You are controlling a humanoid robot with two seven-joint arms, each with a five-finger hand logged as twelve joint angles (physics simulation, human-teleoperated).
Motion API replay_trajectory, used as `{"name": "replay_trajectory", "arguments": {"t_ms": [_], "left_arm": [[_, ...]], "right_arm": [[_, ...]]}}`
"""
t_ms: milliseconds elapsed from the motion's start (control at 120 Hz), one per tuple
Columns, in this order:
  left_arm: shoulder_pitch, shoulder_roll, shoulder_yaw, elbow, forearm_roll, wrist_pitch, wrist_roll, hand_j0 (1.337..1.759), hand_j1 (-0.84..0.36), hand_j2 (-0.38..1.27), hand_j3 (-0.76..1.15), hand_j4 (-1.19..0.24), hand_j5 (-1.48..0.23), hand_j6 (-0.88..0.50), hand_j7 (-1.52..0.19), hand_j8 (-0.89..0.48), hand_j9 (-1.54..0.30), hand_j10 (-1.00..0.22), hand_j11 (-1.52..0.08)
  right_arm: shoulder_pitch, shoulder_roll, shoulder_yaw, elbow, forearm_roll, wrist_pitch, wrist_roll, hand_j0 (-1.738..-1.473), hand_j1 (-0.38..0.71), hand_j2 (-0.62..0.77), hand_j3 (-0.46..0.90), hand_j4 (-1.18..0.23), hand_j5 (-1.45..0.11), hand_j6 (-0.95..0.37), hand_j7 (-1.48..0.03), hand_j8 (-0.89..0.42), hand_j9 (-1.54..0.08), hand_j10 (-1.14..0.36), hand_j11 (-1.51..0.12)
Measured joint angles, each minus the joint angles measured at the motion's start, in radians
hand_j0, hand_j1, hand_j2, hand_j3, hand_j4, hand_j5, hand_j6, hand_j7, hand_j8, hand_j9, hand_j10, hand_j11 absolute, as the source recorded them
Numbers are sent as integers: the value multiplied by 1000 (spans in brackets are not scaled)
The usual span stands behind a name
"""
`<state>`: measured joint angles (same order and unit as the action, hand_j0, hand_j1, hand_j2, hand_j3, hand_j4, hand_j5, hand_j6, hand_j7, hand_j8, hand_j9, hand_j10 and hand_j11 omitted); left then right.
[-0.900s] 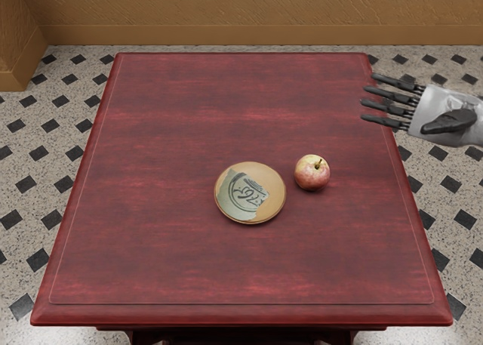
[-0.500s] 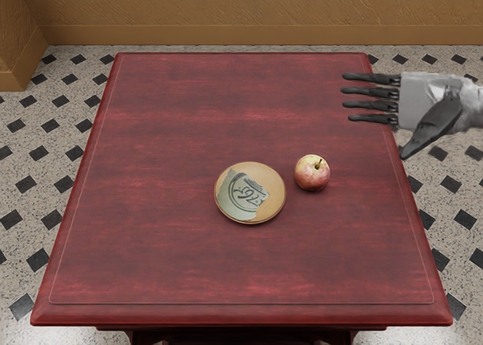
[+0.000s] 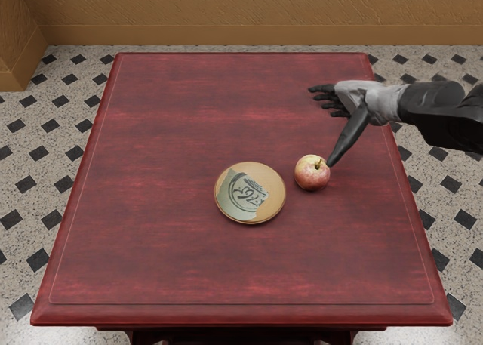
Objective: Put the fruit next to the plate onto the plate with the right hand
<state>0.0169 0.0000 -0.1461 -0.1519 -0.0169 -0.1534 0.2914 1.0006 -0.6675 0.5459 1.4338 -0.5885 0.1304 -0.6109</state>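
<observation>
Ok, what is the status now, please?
Right hand open, thumb near apple; apple on table beside plate, not grasped; nothing between them.

A dark red wooden table (image 3: 189, 118) is shown. A tan, patterned plate (image 3: 276, 201) is set near its middle, and an apple (image 3: 311, 173) is placed just beside it toward the right edge, apart.
</observation>
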Motion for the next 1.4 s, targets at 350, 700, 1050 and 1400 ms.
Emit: {"name": "replay_trajectory", "arguments": {"t_ms": [350,700,1050,1400], "left_arm": [[0,0,0,0,0,0,0,1658,337,2,0,-10,-13,-10,-13,-10,-13,-10,-13],[0,0,0,0,0,0,0,1658,337,2,0,-10,-13,-10,-13,-10,-13,-10,-13],[0,0,0,0,0,0,0,1658,337,2,0,-10,-13,-10,-13,-10,-13,-10,-13],[0,0,0,0,0,0,0,1658,337,2,0,-10,-13,-10,-13,-10,-13,-10,-13]], "right_arm": [[-4,139,-261,19,-266,-382,0,-1658,-331,-2,0,-18,-21,-19,-21,-18,-21,-17,-21],[1,251,-389,-41,-348,-560,0,-1658,-95,-24,0,-224,-310,-244,-289,-228,-309,-227,-309],[3,253,-386,-46,-329,-568,-1,-1651,212,19,-2,-600,-795,-326,-784,-178,-802,-319,-795],[6,210,-261,-11,-310,-541,0,-1639,234,51,-2,-780,-1073,-248,-1038,-20,-1072,-235,-1079]]}}
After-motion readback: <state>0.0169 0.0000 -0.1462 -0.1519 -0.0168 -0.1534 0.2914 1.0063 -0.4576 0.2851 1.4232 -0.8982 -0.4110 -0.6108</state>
